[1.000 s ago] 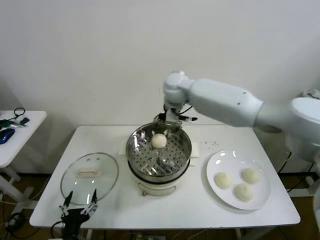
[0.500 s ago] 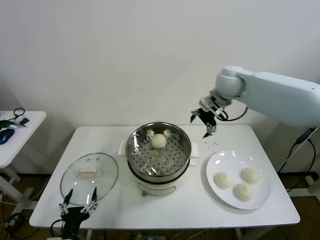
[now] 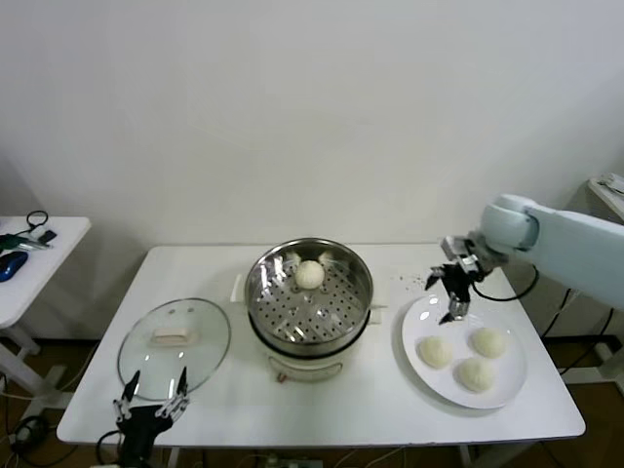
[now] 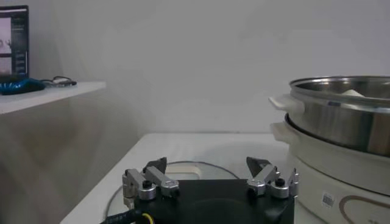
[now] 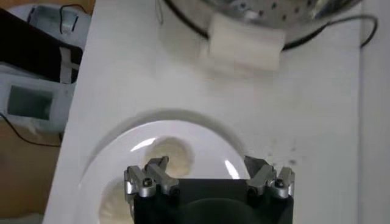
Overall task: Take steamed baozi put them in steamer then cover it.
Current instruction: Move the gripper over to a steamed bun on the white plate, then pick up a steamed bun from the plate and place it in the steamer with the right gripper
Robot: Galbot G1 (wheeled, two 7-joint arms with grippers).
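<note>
- Head view: the right gripper (image 3: 450, 293) hangs spread wide and empty over the near-steamer edge of the white plate (image 3: 417, 356), above three steamed baozi (image 3: 435, 351). One bun (image 3: 310, 274) lies in the steamer (image 3: 309, 295). A descent off-centre could squash a soft bun or nudge it off the plate. The left gripper (image 3: 153, 398) is parked at the table edge by the cover (image 3: 175, 346) (not yet needed).
- Left wrist view: fingers (image 4: 151, 181) apart, holding nothing.
- Right wrist view: jaws wide, a bun (image 5: 169, 154) just beyond them.
</note>
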